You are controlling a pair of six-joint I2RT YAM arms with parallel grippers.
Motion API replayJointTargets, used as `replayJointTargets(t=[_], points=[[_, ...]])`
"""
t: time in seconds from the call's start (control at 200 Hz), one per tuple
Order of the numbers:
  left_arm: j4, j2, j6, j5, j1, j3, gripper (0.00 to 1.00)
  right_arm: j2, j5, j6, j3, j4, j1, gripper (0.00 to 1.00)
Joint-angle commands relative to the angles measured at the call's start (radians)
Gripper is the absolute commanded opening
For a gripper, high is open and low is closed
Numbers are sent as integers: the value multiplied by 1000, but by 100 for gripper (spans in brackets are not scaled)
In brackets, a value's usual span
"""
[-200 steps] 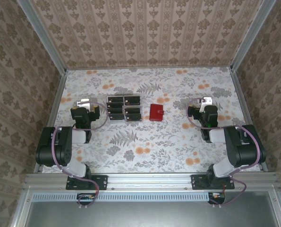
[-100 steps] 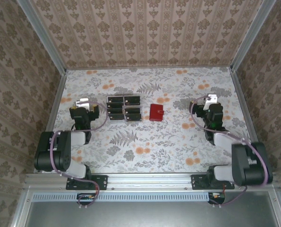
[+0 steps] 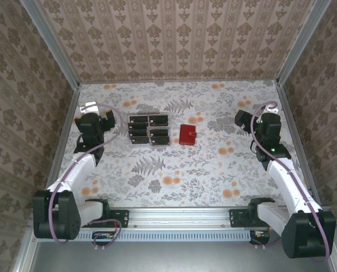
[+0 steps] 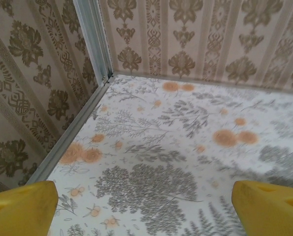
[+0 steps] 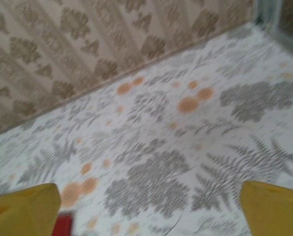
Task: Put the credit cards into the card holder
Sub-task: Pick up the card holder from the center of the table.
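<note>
The black credit cards lie in two columns left of centre on the worktop, long edges running left-right, with the red card holder just right of them. The left fingers, spread wide, are nearer the cards but face the upper-left corner. The right fingers are also spread. No writing is readable.

Top external: high behind the arm bases, looking steeply down. Wrist cameras: close over the table, facing ahead between their yellow fingertips. All three share its floral surface.
</note>
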Motion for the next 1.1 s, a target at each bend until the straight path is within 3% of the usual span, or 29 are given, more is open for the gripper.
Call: replayJointTargets(t=[0.0, 0.205, 0.325, 0.46, 0.81, 1.095], points=[[-383, -39, -191, 41, -43, 85, 100, 40, -166, 73, 96, -211, 34, 88], [-578, -62, -316, 86, -177, 108, 100, 194, -150, 109, 220, -378, 224, 81], [-611, -67, -372, 101, -251, 94, 100, 341, -80, 120, 302, -423, 343, 77], [-604, -53, -415, 102, -303, 90, 100, 529, -47, 144, 398, -446, 403, 74], [-617, 34, -431, 129, -309, 167, 100, 911, 65, 120, 740, -584, 510, 65], [-580, 79, -429, 154, -300, 181, 100, 1021, 192, 98, 844, -647, 544, 57]])
